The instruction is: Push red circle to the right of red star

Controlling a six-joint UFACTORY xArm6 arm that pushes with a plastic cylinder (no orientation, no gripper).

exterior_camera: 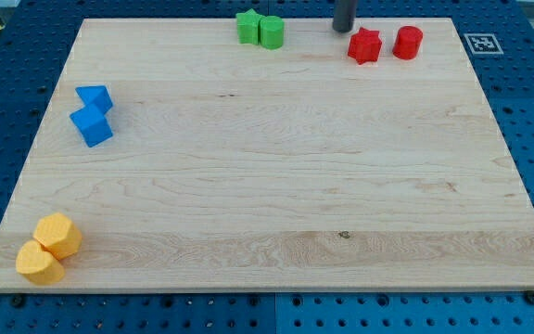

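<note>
The red star [364, 45] lies near the view's top, right of centre, on the wooden board [267, 186]. The red circle [408, 42] stands just to its right, with a small gap between them. My tip [343, 29] is at the view's top edge, just up and left of the red star, apart from it. Only the rod's lower end shows.
Two green blocks [259, 29] touch each other at the top centre, left of my tip. Two blue blocks [92, 113] sit at the left edge. Two yellow-orange blocks [48, 247] sit at the bottom left corner. A marker tag [481, 43] is at the board's top right corner.
</note>
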